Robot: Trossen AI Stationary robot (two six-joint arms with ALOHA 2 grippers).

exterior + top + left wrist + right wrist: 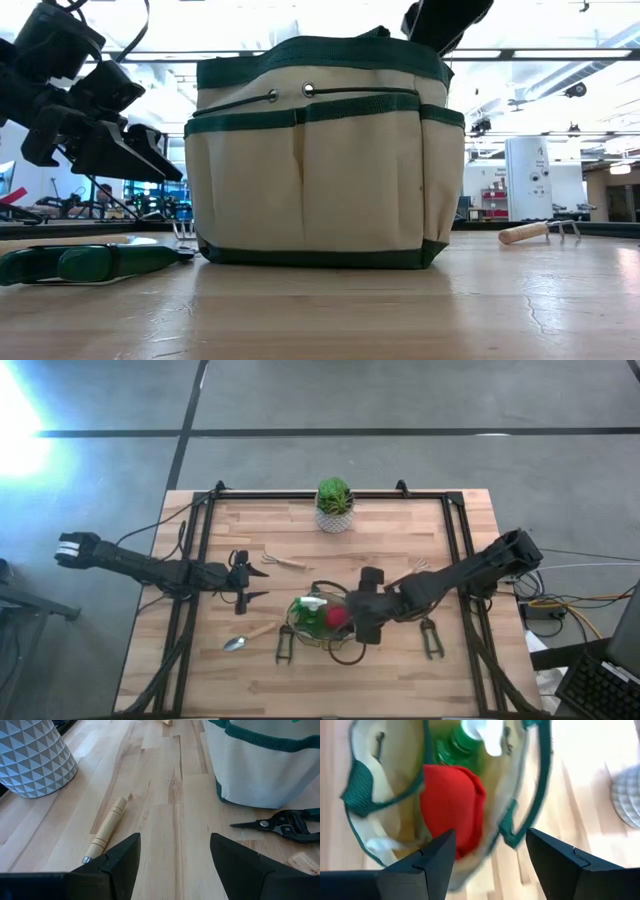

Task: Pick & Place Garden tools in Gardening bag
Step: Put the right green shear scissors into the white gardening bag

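Hovering right pincer [490, 851] spread, empty, over gardening bag [520, 780]

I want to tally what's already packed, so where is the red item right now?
In the high view the red item lies inside the gardening bag at the table's front centre, beside the green spray bottle, under the open right gripper.

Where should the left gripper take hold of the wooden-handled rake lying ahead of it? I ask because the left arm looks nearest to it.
Judging by its pose, grip the rake around the middle of its round wooden handle, coming straight down from above. It lies flat on the table with bare wood on both sides, and the left gripper is open, wider than the handle.
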